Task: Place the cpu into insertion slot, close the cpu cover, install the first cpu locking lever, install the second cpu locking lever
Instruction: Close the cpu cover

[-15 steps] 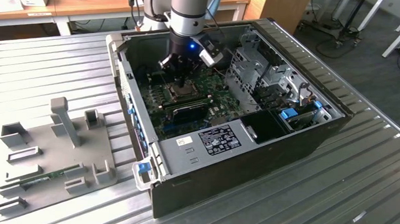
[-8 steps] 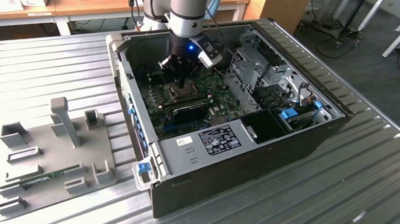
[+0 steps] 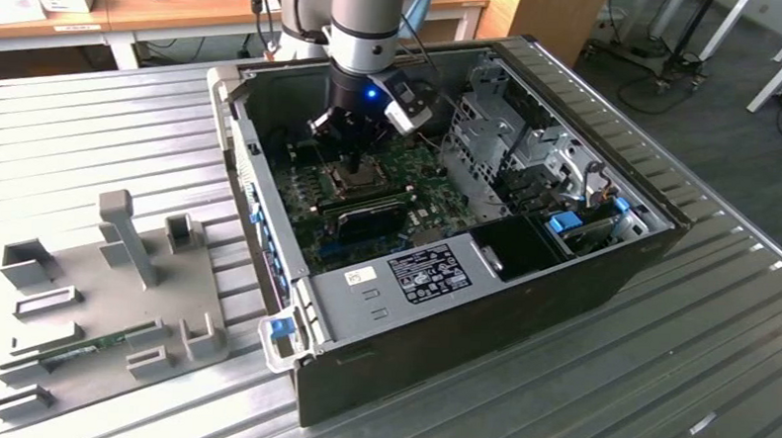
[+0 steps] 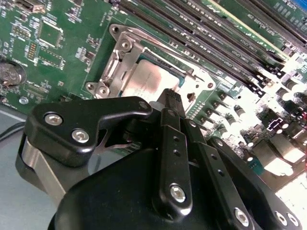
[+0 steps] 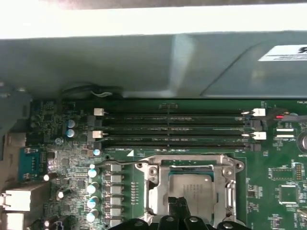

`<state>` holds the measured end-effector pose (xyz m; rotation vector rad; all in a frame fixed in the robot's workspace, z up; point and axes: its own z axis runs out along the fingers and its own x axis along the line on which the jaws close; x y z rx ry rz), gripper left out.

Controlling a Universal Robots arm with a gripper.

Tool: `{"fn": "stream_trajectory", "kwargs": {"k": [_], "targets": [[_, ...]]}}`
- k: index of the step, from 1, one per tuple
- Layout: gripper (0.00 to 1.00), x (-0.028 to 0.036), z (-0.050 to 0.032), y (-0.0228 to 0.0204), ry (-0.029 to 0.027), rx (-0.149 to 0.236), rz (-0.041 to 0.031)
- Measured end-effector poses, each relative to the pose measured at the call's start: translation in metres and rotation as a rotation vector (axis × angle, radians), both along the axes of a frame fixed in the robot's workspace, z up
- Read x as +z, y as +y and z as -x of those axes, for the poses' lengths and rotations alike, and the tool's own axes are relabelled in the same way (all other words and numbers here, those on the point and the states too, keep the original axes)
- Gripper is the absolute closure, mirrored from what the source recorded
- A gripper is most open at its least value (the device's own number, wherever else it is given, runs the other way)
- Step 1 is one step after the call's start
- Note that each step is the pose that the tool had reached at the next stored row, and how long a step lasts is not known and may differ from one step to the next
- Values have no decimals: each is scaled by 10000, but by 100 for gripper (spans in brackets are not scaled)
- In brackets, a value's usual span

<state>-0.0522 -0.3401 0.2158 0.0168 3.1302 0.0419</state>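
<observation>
Gripper [image 4: 171, 97] first: its fingers are drawn together on nothing, as far as I can see, with the tip down at the edge of the cpu cover [image 4: 120, 67]. The cover lies flat over the insertion slot [image 5: 230, 165]. The cpu [image 5: 192, 184] sits inside, pale through the cover's window.

A slip is my worry. That narrow tip on smooth metal could skate off and dig into the cpu's face or the green board [image 5: 283, 165] beside it. It could also rake the memory slots [image 5: 177, 127] just beyond.

A thin wire lever [image 5: 120, 163] runs by the frame, but I cannot tell whether it is hooked down. The gripper hides the slot's near edge in both wrist views, so actual contact is hard to judge.
</observation>
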Motion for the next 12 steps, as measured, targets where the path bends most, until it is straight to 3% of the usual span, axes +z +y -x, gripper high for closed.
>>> {"fn": "stream_trajectory", "kwargs": {"k": [2,5,7,12], "targets": [[90,-6,44,0,-35,-2,1],[90,-8,55,0,-40,0,3],[90,-59,146,0,-41,-1,1],[90,-69,147,0,-41,0,1]]}}
